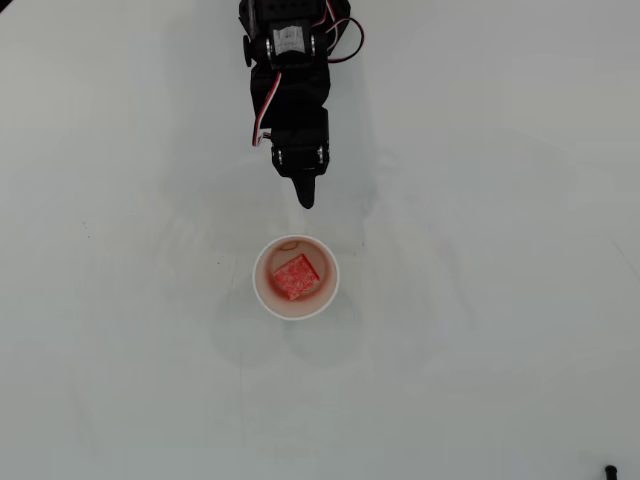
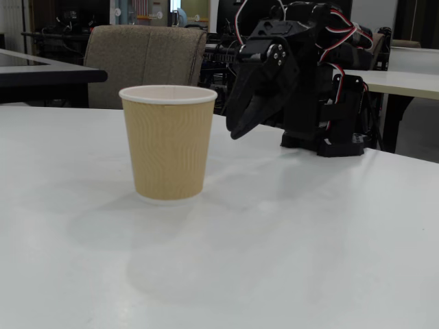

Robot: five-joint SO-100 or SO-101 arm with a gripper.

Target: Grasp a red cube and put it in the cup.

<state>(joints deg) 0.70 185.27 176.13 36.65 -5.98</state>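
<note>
A plain white, smooth, slightly glossy counter [image 1: 500,150] carries everything. On it stands one small round paper cup [image 2: 169,144], upright, tan and ribbed outside with a white rim in the fixed view, cream inside in the overhead view [image 1: 267,297]. The black robot arm's base [image 2: 329,137] rests on the counter behind the cup.
</note>
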